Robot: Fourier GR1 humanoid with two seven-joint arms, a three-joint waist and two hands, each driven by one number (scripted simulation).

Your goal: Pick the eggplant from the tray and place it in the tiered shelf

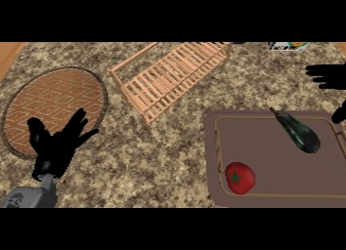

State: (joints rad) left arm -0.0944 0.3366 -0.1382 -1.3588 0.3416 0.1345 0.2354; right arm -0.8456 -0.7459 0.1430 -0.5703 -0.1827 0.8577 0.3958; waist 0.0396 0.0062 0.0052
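A dark green-black eggplant (298,131) lies slanted in the upper right part of the brown tray (277,156). The wooden tiered shelf (168,73) stands at the counter's upper middle, its slats running diagonally. My right hand (336,78) is at the right edge, above and to the right of the eggplant, fingers spread and open, not touching it. My left hand (57,144) rests open at the lower left, fingers up, over the edge of the round mat.
A red tomato (239,177) sits in the tray's lower left corner. A round patterned woven mat (53,105) lies on the left of the speckled counter. A small printed item (288,46) shows at the top right edge.
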